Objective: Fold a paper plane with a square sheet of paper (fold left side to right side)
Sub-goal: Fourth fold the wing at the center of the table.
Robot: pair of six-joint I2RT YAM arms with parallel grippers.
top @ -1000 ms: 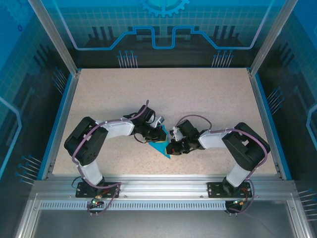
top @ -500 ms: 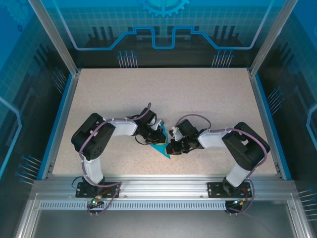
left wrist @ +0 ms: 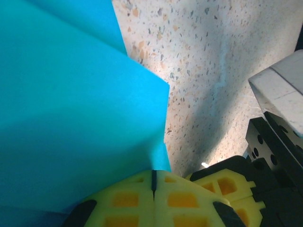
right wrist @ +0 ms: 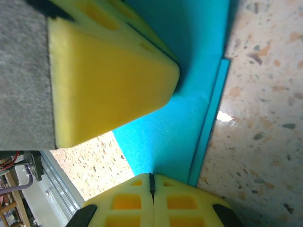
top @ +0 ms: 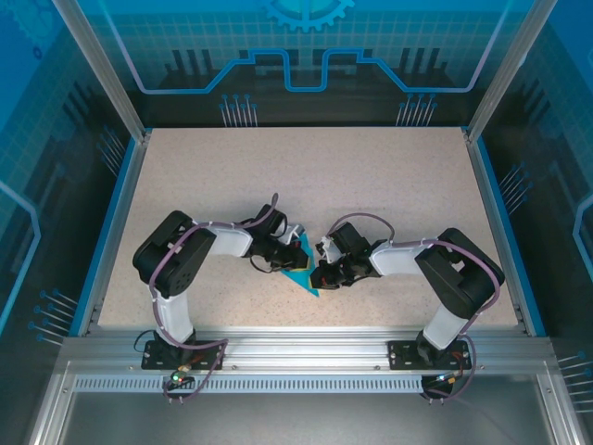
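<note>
Paper plane lies far-to-near, pointed tip aimed near and slightly right.

No text, label, brand or number can be read. A light-blue gear emblem is printed at the top of the far wall panel, above angular line graphics, and no lettering is carried by it.

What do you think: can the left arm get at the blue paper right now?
Probably yes: the left gripper, shut, has its tips right at the folded blue paper, with nothing between them. The right gripper is at the same sheet close by, so room looks tight.
</note>
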